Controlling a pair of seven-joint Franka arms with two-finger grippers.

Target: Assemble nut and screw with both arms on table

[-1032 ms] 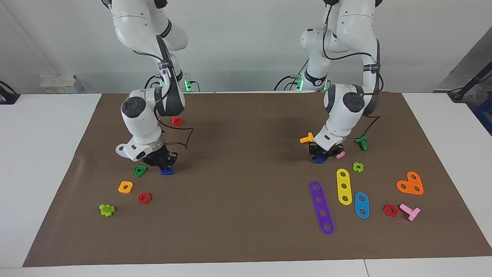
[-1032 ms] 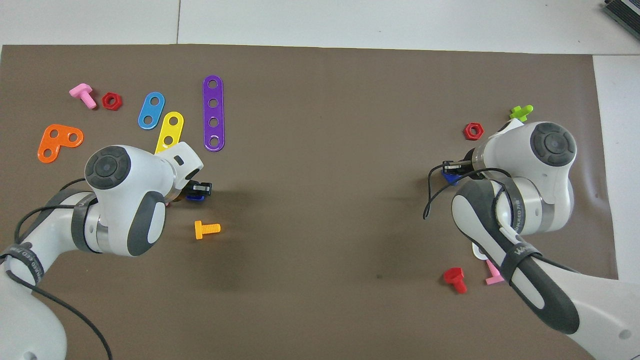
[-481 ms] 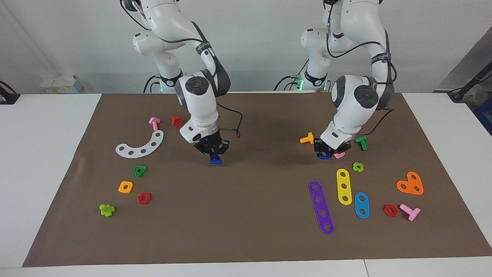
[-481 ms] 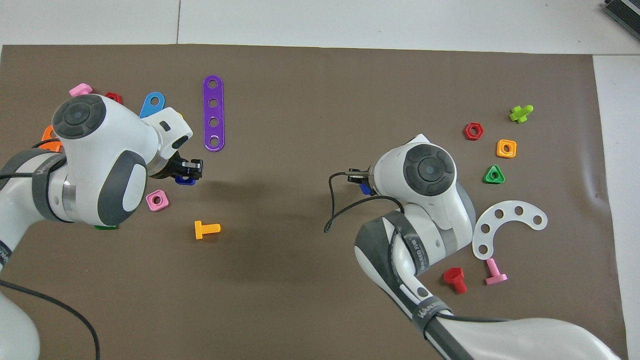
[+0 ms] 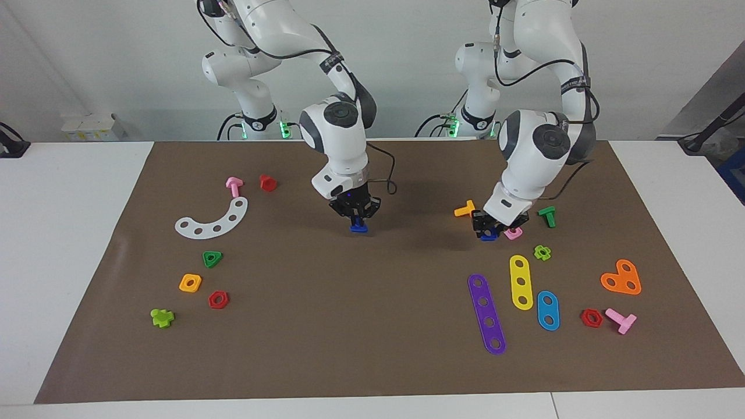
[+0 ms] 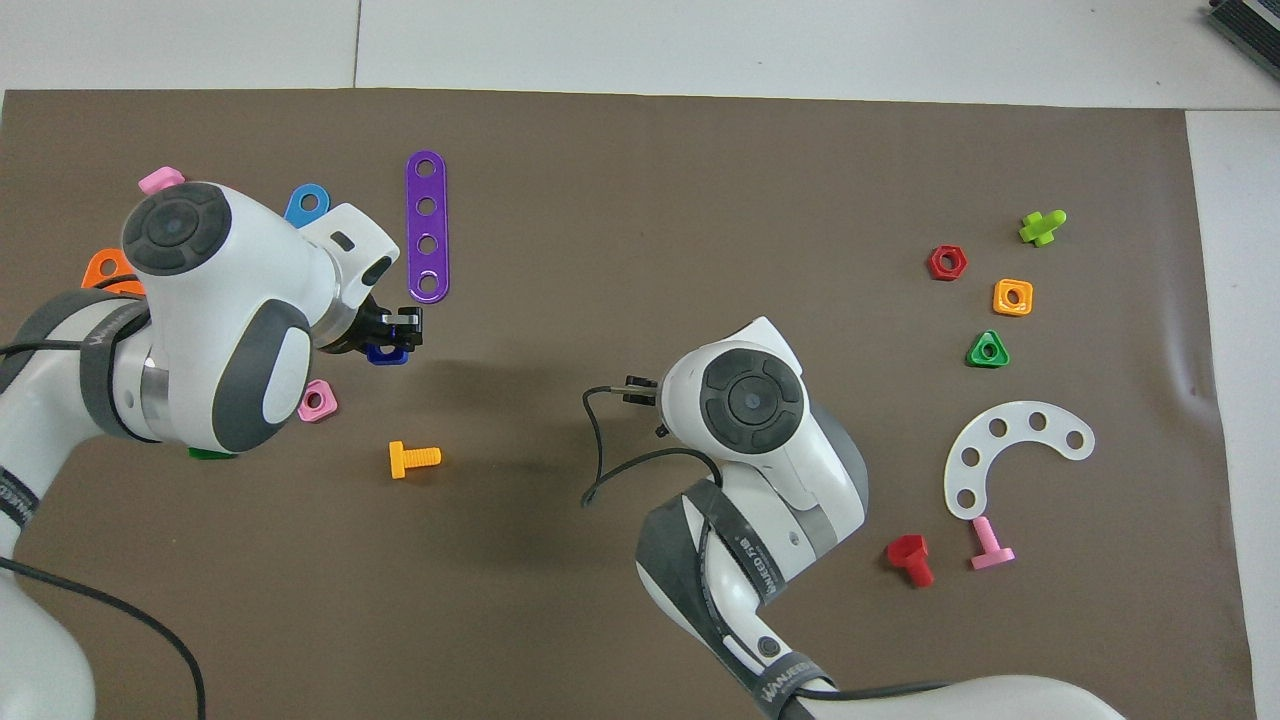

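Note:
My left gripper (image 5: 488, 229) (image 6: 396, 333) is shut on the dark blue nut (image 5: 489, 235) (image 6: 383, 354). It holds it well above the brown mat (image 5: 372, 337), beside a pink square nut (image 5: 513, 234). My right gripper (image 5: 356, 219) hangs over the middle of the mat. It is shut on the dark blue screw (image 5: 359, 228), whose flat head points down. In the overhead view the right wrist (image 6: 745, 400) covers that gripper and the screw. A wide stretch of mat separates the two grippers.
An orange bolt (image 5: 465, 209) (image 6: 413, 458) and a green bolt (image 5: 547, 216) lie close to the left gripper. Purple (image 5: 486, 313), yellow (image 5: 521, 281) and light-blue (image 5: 547, 310) strips lie farther out. A white curved strip (image 5: 213, 220) and small coloured nuts sit toward the right arm's end.
The right arm has carried the screw from its own end of the mat to over the middle. The left gripper has risen a little with the nut.

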